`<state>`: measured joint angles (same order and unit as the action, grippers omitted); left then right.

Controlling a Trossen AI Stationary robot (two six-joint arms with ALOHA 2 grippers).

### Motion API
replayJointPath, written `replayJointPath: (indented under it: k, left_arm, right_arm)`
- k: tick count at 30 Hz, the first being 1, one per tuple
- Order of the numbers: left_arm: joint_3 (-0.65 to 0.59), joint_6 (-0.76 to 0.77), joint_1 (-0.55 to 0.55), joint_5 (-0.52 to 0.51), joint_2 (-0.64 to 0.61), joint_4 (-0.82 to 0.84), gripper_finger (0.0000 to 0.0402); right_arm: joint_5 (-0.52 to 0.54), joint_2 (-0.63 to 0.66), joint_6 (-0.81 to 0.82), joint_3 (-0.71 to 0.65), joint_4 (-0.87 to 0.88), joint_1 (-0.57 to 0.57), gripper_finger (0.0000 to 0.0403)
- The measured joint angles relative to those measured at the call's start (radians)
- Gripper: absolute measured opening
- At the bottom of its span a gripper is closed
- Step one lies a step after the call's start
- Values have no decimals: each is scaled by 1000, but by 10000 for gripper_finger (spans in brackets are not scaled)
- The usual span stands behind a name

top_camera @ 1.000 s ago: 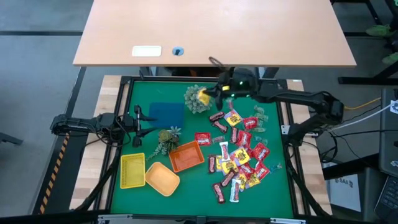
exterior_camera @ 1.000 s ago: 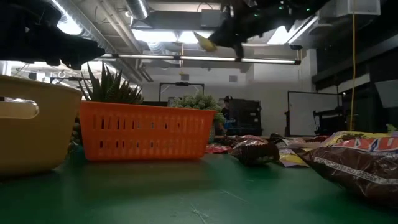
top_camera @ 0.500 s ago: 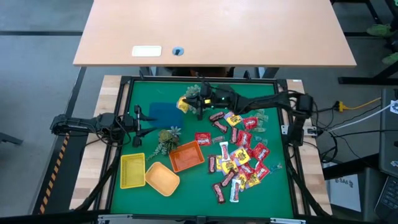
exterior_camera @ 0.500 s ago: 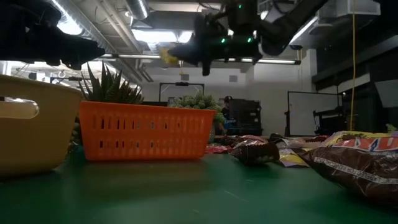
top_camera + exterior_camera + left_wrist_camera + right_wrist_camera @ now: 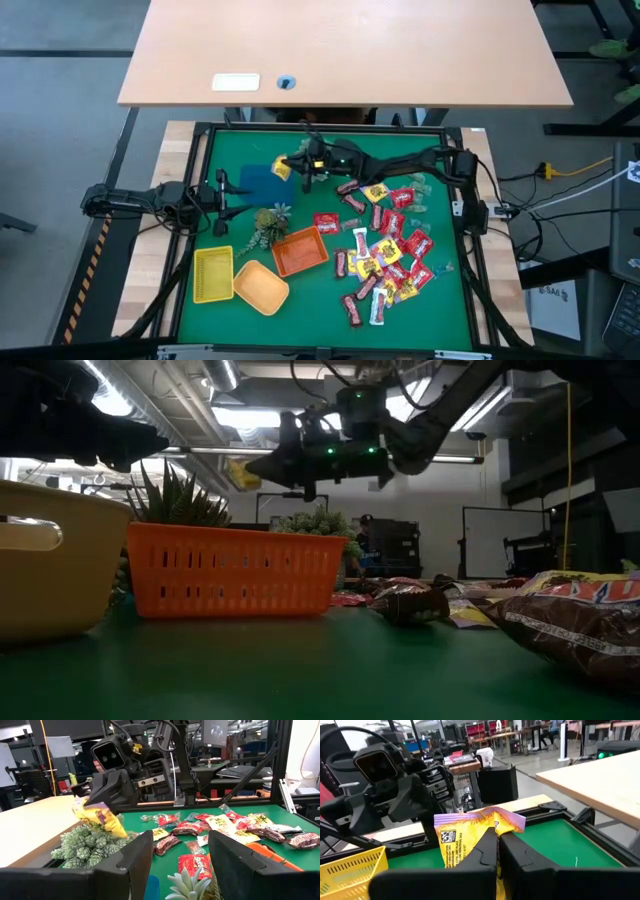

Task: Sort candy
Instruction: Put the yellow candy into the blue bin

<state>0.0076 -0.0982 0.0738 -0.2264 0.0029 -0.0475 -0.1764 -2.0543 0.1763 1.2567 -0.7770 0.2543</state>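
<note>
High view: the right tool (image 5: 291, 166) is stretched far across the green table (image 5: 440, 310), pinching a yellow packet (image 5: 282, 168) up in the air over the blue pad (image 5: 265, 181). The candy pile (image 5: 385, 250) lies well off on the right side of the table, and the yellow tray (image 5: 213, 274) sits near the front left corner, beside the orange basket (image 5: 299, 252).

High view, left arm: the left tool (image 5: 228, 194) waits at the table's left edge with its fingers spread, holding nothing.

Low view: the packet (image 5: 240, 473) hangs high above the orange basket (image 5: 235, 571), only a corner of it nipped by the right tool (image 5: 258, 470). Risk one, to my eye: release from this height and a light packet flutters, landing on the table or in the wrong tray.

Left wrist view: the packet (image 5: 98, 816) dangles just over the spiky plant ball (image 5: 90, 847), and the left tool's fingers (image 5: 135, 862) stand parted close by. Risk two: a low sweep could snag the plant, or the two arms could crowd each other.

Right wrist view: the fingers (image 5: 487, 851) are clenched on the packet's (image 5: 470, 837) right side, most of it free. Risk three: thin grip, slick wrapper, a quick swing toward the yellow tray (image 5: 351, 865) could shake it loose.
</note>
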Motion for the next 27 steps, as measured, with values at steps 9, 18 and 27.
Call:
replayJointPath:
  k: [9, 18, 27]
  left_arm:
    - [0, 3, 0, 0, 0, 0, 179]
    - [0, 17, 0, 0, 0, 0, 179]
    - [0, 17, 0, 0, 0, 0, 179]
  right_arm:
    - [0, 0, -1, 70, 151, 0, 131]
    - [-18, 4, -1, 123, 157, 1, 223]
    - [-113, 9, 1, 125, 235, 1, 222]
